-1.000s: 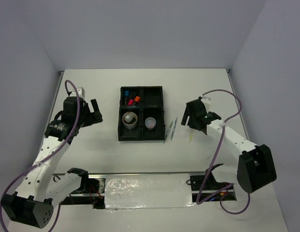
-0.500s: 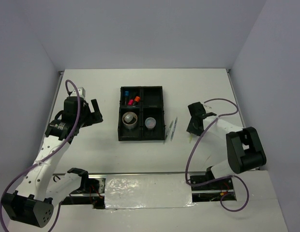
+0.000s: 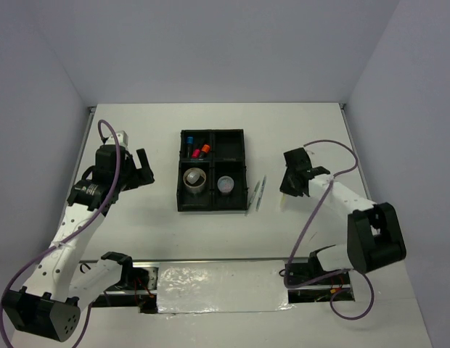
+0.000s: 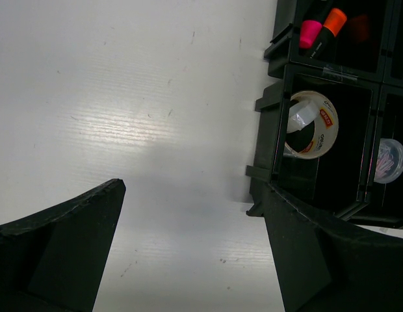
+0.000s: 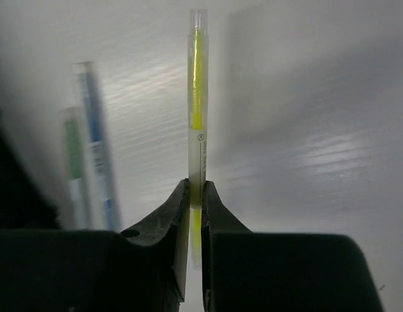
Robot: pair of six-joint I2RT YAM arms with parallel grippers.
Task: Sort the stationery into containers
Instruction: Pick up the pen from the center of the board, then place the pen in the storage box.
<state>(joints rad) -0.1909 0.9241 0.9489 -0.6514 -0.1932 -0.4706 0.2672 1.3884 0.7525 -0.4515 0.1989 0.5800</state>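
My right gripper [image 5: 195, 188] is shut on the thin yellow pen [image 5: 196, 97], which lies lengthwise between its fingers and points away over the white table. In the top view this gripper [image 3: 290, 190] is low over the table, right of two silver pens [image 3: 258, 193]. Those two pens [image 5: 91, 149] appear blurred on the left of the right wrist view. The black four-compartment tray [image 3: 180, 197] holds highlighters [image 3: 198, 150], a tape ring [image 3: 194, 178] and a round clear tub [image 3: 226, 184]. My left gripper [image 3: 143, 168] hovers open and empty left of the tray.
In the left wrist view the tray's wall [image 4: 270, 130] stands just beyond the right finger, with the tape ring [image 4: 312, 123], pink and orange caps [image 4: 322, 26] and the tub [image 4: 390, 159] inside. Grey walls enclose the table on three sides.
The right gripper came down over the yellow pen and its jaws closed on it, while the arm's elbow swung. The left arm has stayed still.
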